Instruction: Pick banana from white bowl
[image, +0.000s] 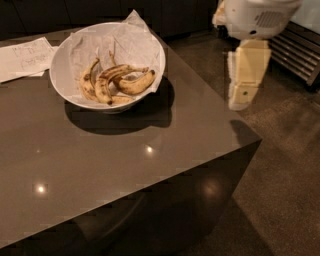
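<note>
The white bowl (156, 52) stands on the dark table (125, 160) at its far left, lined with crinkled white paper. Several overripe bananas lie in it. The banana (109, 76), long and streaked brown-black, curves across the middle with its thin stem pointing right. A plumper, yellower banana (136, 84) lies to its right and another (88, 83) to its left. My gripper (241, 97), cream-coloured under a white arm, hangs at the upper right beyond the table's right edge. It is well to the right of the bowl and holds nothing.
A flat white paper sheet with writing (25, 57) lies on the table left of the bowl. The table's right corner (257, 141) sits just below the gripper. A dark slatted rack (300, 50) stands at the far right over the brown floor.
</note>
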